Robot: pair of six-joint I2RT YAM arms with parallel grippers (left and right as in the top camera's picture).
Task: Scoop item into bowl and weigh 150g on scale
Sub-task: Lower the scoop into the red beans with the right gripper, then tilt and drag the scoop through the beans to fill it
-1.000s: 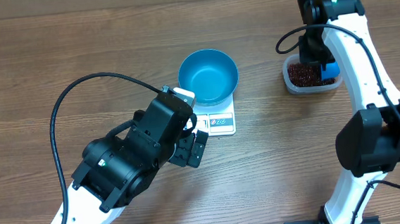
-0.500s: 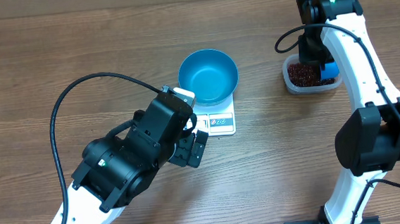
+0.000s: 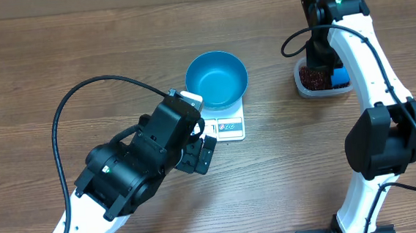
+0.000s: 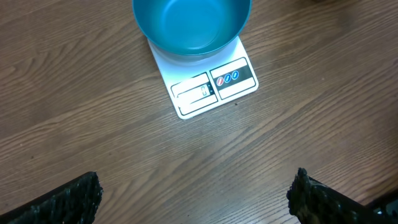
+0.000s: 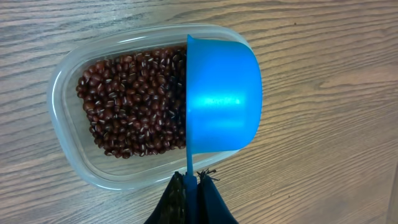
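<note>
While the bowl on the scale sits empty, your right end effector pinches the scoop over the beans, left end effector wide.

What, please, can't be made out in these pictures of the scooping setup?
Scale reading: display too small and blurred in the left wrist view, tinier overhead.
Scoop contents: the right wrist view shows only its outer shell.
Right gripper overhead: hidden under its own arm.
</note>
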